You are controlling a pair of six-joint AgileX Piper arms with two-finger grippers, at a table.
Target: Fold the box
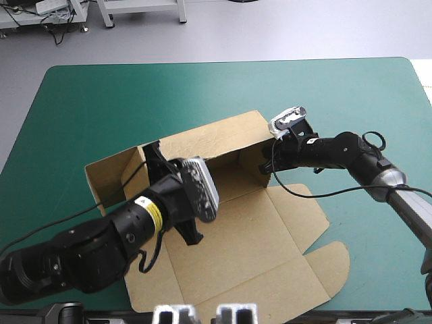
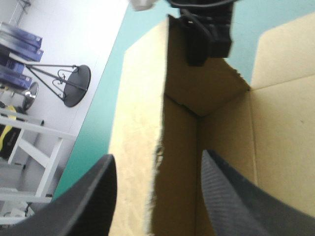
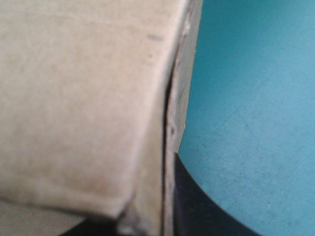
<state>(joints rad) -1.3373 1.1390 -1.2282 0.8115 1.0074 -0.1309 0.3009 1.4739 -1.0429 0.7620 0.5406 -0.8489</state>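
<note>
**Task item.** The box [image 1: 236, 236] sits on the teal-green tabletop [image 1: 88, 101], partly erected. Its long rear wall stands upright, a short side wall rises at the right-hand end, and the lid panel lies flat on the near side.

**Left end effector [image 1: 155, 154].** Spread. Its 2 black fingers [image 2: 83, 206] stand well apart and straddle the top edge of the rear wall, 1 on the outer side and 1 over the inside of the tray. The wall's rough cut edge runs between them. Ahead of it, along the same wall, is the far corner of the box, and the right end effector [image 1: 268, 160] is at that corner.

**Right end effector.** Pinching the box at the corner's side wall. The board's edge runs straight between its fingers. 1 black finger [image 3: 206, 211] lies against the wall's outer face, and the other is mostly hidden under the board. Just beside it, outside the wall, is bare teal-green cover.
</note>
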